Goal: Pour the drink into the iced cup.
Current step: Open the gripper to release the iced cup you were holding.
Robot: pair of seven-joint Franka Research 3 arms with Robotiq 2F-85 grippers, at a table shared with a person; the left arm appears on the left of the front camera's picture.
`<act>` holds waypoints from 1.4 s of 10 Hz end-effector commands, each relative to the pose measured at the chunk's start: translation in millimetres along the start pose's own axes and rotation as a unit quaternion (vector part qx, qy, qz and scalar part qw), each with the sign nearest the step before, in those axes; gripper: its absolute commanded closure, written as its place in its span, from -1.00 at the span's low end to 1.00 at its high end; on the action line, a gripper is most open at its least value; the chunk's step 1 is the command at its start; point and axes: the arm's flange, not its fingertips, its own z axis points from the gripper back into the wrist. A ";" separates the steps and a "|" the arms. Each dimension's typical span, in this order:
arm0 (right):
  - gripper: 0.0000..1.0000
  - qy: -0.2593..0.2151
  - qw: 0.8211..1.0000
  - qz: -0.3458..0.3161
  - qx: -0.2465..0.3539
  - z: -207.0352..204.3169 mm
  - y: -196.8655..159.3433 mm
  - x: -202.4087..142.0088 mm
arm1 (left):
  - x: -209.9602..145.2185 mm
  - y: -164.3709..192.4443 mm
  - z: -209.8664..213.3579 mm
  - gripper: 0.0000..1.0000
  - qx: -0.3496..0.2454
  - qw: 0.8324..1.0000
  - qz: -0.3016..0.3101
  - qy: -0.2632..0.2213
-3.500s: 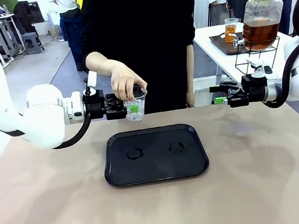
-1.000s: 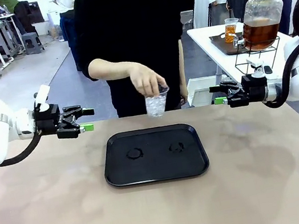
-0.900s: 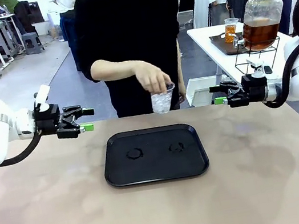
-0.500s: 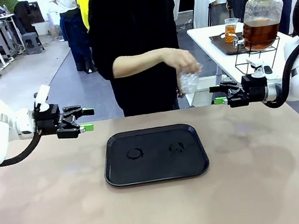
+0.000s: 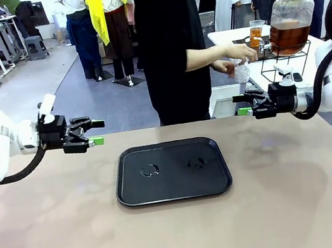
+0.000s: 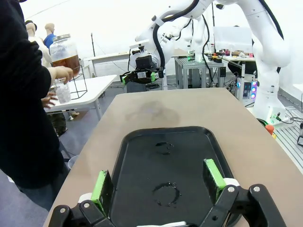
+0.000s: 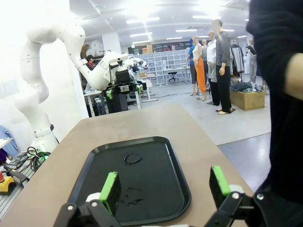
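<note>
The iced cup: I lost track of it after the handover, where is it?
In the front view the iced cup is off the table, in the person's hand at upper right, beside the drink jar on the side table.

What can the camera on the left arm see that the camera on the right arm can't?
The left wrist view alone has the drink jar, the iced cup in the person's hand, and the right gripper, open. The right wrist view alone has the left gripper, open, and a brown box on the floor. Both show the black tray with wet rings, on the table.
</note>
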 end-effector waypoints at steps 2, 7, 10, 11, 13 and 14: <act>-1.00 -0.004 1.000 -0.001 -0.002 -1.3 -0.5 2.8 | 1.3 0.2 -0.7 -1.00 -0.001 1.000 0.000 0.003; -1.00 -0.004 1.000 -0.001 -0.002 -1.3 -0.5 2.8 | 1.3 0.2 -0.7 -1.00 -0.001 1.000 0.000 0.003; -1.00 -0.004 1.000 -0.001 -0.002 -1.3 -0.5 2.8 | 1.3 0.2 -0.7 -1.00 -0.001 1.000 0.000 0.003; -1.00 -0.004 1.000 -0.001 -0.002 -1.3 -0.5 2.8 | 1.3 0.2 -0.7 -1.00 -0.001 1.000 0.000 0.003; -1.00 -0.004 1.000 -0.001 -0.002 -1.3 -0.5 2.8 | 1.3 0.2 -0.7 -1.00 -0.001 1.000 0.000 0.003; -1.00 -0.004 1.000 -0.001 -0.002 -1.3 -0.5 2.8 | 1.3 0.2 -0.7 -1.00 -0.001 1.000 0.000 0.003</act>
